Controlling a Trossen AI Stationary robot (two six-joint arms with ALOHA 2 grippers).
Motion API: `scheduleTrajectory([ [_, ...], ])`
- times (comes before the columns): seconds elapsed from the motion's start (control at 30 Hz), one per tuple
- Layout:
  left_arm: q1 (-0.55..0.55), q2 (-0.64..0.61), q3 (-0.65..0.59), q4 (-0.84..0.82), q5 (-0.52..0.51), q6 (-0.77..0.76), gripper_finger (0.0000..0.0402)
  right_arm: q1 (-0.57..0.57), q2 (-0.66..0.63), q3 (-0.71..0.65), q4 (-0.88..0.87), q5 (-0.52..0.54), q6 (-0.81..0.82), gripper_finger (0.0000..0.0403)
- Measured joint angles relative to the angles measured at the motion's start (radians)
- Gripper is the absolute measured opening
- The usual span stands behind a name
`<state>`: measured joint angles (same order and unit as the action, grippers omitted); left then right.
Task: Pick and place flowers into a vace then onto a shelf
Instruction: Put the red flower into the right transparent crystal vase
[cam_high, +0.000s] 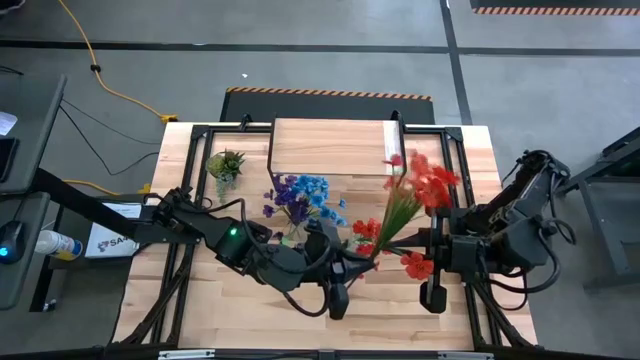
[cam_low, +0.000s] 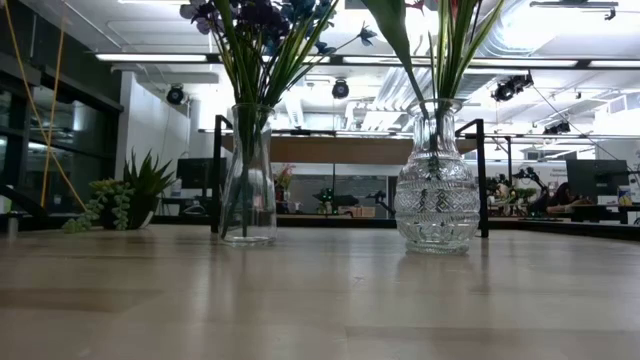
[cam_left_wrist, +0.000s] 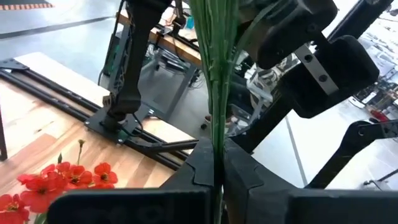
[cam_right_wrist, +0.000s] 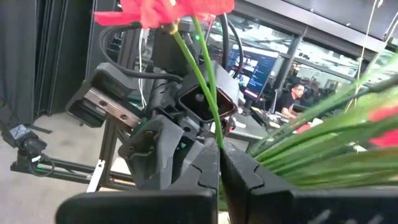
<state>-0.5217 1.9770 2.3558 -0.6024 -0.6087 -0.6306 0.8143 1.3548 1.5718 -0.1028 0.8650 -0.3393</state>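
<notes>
Two clear glass vases stand on the light wooden counter (cam_high: 200, 300): a slim one (cam_low: 247, 175) with blue and purple flowers (cam_high: 300, 193), and a round cut-glass one (cam_low: 436, 180) with red flowers (cam_high: 430, 183). Left gripper (cam_left_wrist: 217, 177) has its jaws shut on a bunch of green stems (cam_left_wrist: 217, 74), likely to steady them. Right gripper (cam_right_wrist: 219, 165) has its jaws shut on a thin red-flower stem (cam_right_wrist: 202, 87), apparently guiding it in. Behind stands the empty low wood-topped shelf (cam_high: 325, 145). A small spiky green plant (cam_high: 225, 163) sits aside. Both vases crowd the path between the arms and the shelf.
</notes>
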Motion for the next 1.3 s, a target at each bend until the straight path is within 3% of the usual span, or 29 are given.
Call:
scheduleTrajectory([
  [0.4,-0.002,0.000,0.000,0.001,-0.028,0.022,0.0042,0.000,0.000,0.000,-0.015,-0.073,0.050,0.0000],
  [0.77,-0.002,0.000,-0.001,-0.008,-0.063,0.033,0.0042,0.014,-0.002,0.000,-0.153,-0.096,0.163,0.0004],
  [1.3,-0.002,0.000,0.000,0.049,-0.096,0.108,0.0042,0.104,-0.003,0.000,-0.299,-0.044,0.311,0.0105],
])
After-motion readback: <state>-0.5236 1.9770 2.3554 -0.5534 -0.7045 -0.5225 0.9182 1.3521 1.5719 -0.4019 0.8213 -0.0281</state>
